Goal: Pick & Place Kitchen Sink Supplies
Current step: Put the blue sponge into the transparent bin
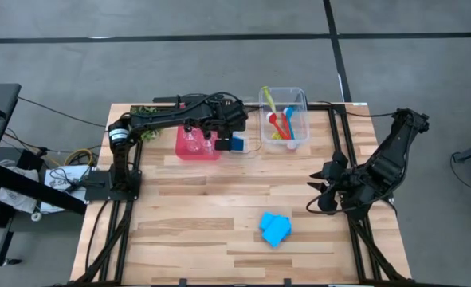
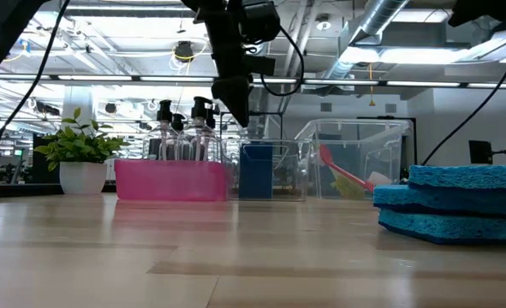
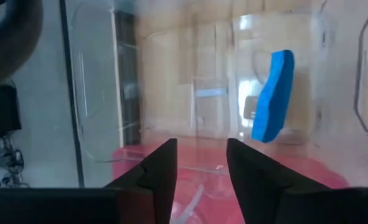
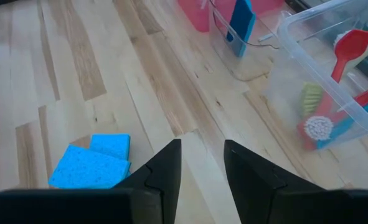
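My left gripper (image 3: 201,146) hovers open over the red bin (image 1: 186,151), which holds clear black-capped bottles (image 2: 184,128). Nothing is between its fingers. Just beyond it a blue sponge (image 3: 274,96) stands on edge inside a small clear bin (image 1: 252,148). Red, blue and yellow-green brushes (image 1: 281,123) lie in a larger clear bin (image 1: 300,94). Two or three blue sponges (image 1: 275,229) lie stacked flat on the table near its front. My right gripper (image 4: 202,149) waits open above the table's right side, holding nothing.
A potted leafy plant (image 2: 80,145) stands at the far left behind the red bin. The bins line the table's far edge. Bare wood spreads across the middle and left of the table (image 1: 179,223). Black frame rails run along both sides.
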Robot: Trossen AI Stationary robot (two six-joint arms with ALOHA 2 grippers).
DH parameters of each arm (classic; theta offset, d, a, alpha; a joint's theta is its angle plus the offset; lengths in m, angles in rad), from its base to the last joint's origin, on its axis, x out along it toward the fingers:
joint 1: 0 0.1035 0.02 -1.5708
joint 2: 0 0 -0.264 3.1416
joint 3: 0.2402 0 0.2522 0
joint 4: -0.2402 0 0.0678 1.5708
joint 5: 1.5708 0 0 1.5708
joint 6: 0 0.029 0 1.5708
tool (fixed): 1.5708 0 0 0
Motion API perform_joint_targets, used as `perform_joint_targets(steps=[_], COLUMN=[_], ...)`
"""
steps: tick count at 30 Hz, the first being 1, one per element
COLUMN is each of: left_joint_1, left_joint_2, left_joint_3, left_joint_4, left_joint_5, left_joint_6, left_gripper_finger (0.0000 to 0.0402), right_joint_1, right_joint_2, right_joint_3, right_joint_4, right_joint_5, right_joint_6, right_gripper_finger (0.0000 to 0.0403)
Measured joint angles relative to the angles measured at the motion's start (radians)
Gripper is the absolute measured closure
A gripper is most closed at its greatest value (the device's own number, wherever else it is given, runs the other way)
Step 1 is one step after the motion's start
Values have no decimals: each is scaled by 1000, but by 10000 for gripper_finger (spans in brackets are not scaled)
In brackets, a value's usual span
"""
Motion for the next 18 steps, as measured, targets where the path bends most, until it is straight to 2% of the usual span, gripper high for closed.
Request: perform_joint_targets(steps=[12,15,18], left_joint_1=[-4,-9,-9], left_joint_2=[-19,-62,-119], left_joint_3=[0,0,1], left_joint_4=[50,69,109], left_joint_5=[13,66,203], left_joint_6=[-44,-76,-141], left_gripper_finger=[256,256,256], right_joint_1=[0,0,0], right_joint_2=[0,0,0], right_joint_3=[0,0,0], right_joint_4=[16,44,62], right_joint_5=[1,1,1], right_joint_6=[0,-2,-2], right_gripper_finger=[288,288,288])
